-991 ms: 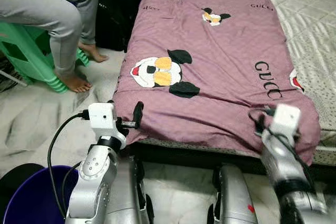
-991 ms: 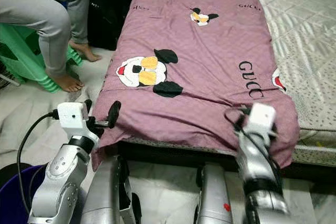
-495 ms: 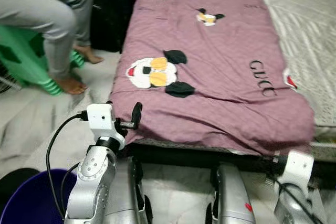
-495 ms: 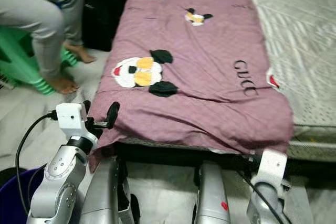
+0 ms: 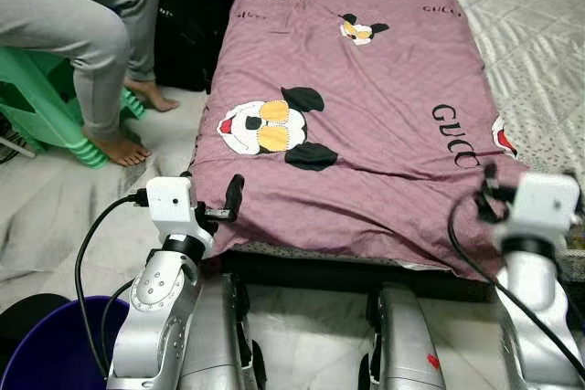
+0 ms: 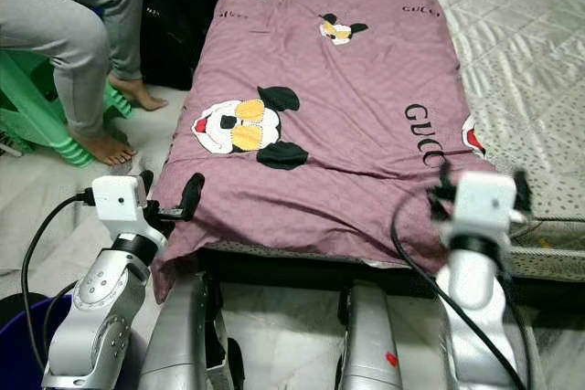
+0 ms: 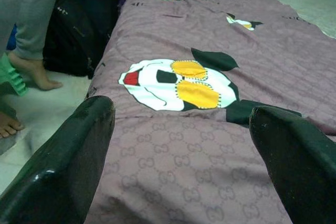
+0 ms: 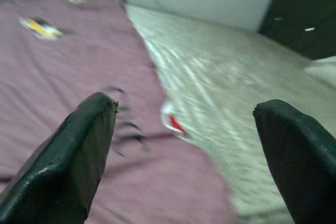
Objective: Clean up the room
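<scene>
Blanket: a mauve quilted blanket lies flat along the bed, its near edge hanging over the mattress side just ahead of the robot.
Left gripper: the left gripper sits at the blanket's near left corner, fingers apart, nothing between them; in the left wrist view the cloth runs between the two black fingers.
Right gripper: the right gripper is raised at the near right corner, fingers spread wide and empty in the right wrist view, which is blurred.
Step in hand: likely taking both near corners to fold or straighten the blanket.
Doing it well: I would bring each gripper onto the hem, pinch both layers at matching points, and lift evenly so the cloth does not skew.
Cloth: soft, thin, stitched in a small repeating pattern, printed with cartoon faces and black lettering; it will drape and slip.
Mattress: a pale quilted mattress shows bare beside the blanket.
Nearby: a person's legs by a green stool; a purple bucket sits low left.
</scene>
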{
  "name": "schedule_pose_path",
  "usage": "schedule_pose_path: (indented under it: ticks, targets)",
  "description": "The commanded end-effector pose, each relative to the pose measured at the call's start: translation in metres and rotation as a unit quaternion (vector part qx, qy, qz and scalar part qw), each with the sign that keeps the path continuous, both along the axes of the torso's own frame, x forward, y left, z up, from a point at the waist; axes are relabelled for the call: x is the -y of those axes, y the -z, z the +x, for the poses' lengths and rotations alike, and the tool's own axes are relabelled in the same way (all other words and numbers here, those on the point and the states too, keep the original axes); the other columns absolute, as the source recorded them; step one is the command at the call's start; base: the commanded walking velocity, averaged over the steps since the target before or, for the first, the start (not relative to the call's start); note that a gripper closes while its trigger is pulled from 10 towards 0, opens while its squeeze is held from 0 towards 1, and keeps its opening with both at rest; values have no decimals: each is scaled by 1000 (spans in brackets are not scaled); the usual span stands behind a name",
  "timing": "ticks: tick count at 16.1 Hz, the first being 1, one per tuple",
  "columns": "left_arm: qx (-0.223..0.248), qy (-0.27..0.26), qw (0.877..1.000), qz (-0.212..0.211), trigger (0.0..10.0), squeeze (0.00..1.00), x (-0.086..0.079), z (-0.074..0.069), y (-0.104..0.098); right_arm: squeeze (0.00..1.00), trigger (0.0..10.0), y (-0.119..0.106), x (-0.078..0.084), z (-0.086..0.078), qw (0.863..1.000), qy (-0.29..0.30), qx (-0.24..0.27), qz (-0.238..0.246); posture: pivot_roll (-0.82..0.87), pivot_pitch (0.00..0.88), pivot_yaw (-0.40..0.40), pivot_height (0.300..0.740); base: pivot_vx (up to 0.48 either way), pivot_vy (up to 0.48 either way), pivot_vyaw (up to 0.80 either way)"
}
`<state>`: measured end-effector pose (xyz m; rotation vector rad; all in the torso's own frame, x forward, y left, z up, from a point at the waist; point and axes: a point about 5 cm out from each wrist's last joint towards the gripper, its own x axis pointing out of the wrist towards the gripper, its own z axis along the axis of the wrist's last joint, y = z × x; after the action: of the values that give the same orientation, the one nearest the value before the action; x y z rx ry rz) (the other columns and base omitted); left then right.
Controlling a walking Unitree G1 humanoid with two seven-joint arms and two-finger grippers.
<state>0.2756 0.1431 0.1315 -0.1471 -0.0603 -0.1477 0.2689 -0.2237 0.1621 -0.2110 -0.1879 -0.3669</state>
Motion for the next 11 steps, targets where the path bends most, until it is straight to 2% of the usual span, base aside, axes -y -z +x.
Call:
schedule_pose_path:
  ticks: [1,3,4,6,11]
  targets:
    - [0,-3,1000,5,10000,0,-5,0,2,0,10000,6,-19,2,998,-58,-11,38,28,103,89,534,0,0,0]
    - [-1,-13,1000,9,10000,0,-9,0,6,0,10000,25,-39,1,987,-119,-44,103,25,85,90,534,0,0,0]
    - [-3,-20,1000,11,10000,0,-13,2,8,0,10000,28,-49,2,978,-161,-45,125,19,71,91,534,0,0,0]
    - [-3,-23,1000,14,10000,0,-16,5,9,0,10000,21,-54,7,976,-180,-30,117,10,56,89,534,0,0,0]
    - [7,-24,1000,12,10000,0,-14,11,8,0,10000,10,-58,18,972,-196,-12,130,9,39,75,592,0,0,0]
